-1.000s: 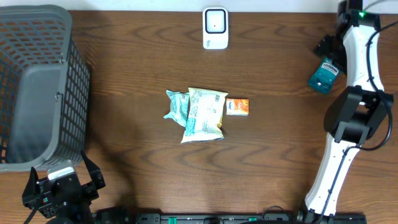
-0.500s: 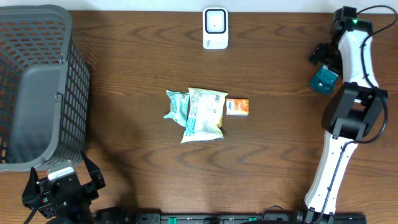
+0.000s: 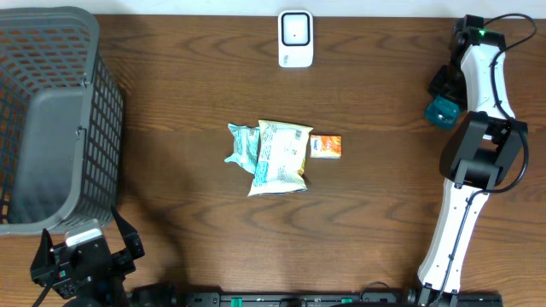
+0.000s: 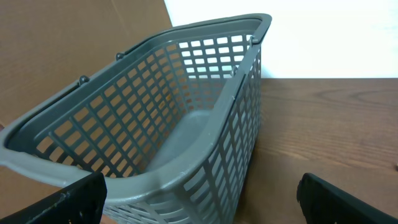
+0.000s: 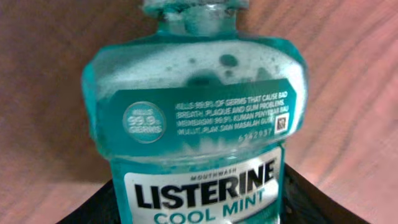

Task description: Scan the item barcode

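Overhead view: the mouthwash bottle (image 3: 442, 111) sits on the desk (image 3: 171, 111) near the right edge of the frame, in its upper part, partly tucked under the white right arm (image 3: 479, 68). The white scanner (image 3: 295, 38) stands at top centre, well apart from the bottle. In the middle of the frame a snack bag (image 3: 280, 158) overlaps a teal packet (image 3: 241, 143) on its left, and a small orange box (image 3: 326, 146) lies just beside the bag on its right. A grey mesh basket (image 3: 104, 128) fills the left side.

From the right wrist, the bottle fills the frame, cap toward the top, teal liquid foaming under the neck, with a label reading LISTERINE COOL MINT and a small square code on the band above it. The right fingers (image 5: 93, 208) show as 2 dark shapes at the lower corners, 1 on each side of the bottle and very near it; I cannot tell whether they are pressing on it.

From the left wrist, the left fingers (image 4: 62, 202) sit in the 2 lower corners, spread wide and released, with nothing between them and the basket just beyond.
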### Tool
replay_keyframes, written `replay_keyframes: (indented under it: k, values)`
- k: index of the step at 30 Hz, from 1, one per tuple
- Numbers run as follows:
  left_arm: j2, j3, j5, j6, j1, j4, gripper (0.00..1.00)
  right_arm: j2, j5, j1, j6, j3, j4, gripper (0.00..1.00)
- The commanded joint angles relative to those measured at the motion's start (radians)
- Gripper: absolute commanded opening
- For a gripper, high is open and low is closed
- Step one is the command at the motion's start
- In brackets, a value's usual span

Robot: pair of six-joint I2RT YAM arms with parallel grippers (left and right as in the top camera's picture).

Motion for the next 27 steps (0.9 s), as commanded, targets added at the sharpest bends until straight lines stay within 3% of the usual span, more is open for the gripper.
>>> replay_keyframes:
  k: [1, 8, 12, 15, 18, 20, 23, 25, 27]
  values:
    - [0.002, -0.003, 0.010, -0.009, -0.004, -0.002, 0.98, 0.079, -0.046, -0.004, -0.042, -0.024, -0.026, 0.41]
    - [0.002, -0.003, 0.010, -0.010, -0.004, -0.004, 0.98, 0.060, -0.445, -0.013, -0.223, -0.021, -0.060, 0.34]
    - [0.002, -0.003, 0.010, -0.010, -0.004, -0.013, 0.98, 0.061, -0.236, -0.016, -0.195, -0.037, -0.055, 0.68]
    - [0.002, -0.003, 0.010, -0.010, -0.004, -0.013, 0.98, 0.061, -0.116, -0.014, -0.196, -0.062, -0.024, 0.74]
    - [0.002, -0.003, 0.010, -0.009, -0.004, -0.013, 0.98, 0.062, -0.121, -0.012, -0.203, -0.129, 0.047, 0.75]
    - [0.002, -0.003, 0.010, -0.009, -0.004, -0.013, 0.98, 0.062, -0.120, -0.012, -0.203, -0.184, 0.088, 0.63]
    - [0.002, -0.003, 0.010, -0.009, -0.004, -0.013, 0.98, 0.062, -0.124, -0.013, -0.203, -0.270, 0.134, 0.36]
    - [0.002, -0.003, 0.010, -0.010, -0.004, -0.013, 0.98, 0.062, -0.142, -0.012, -0.203, -0.299, 0.140, 0.25]
    - [0.002, -0.003, 0.010, -0.009, -0.004, -0.013, 0.98, 0.062, -0.178, -0.012, -0.203, -0.301, 0.137, 0.22]
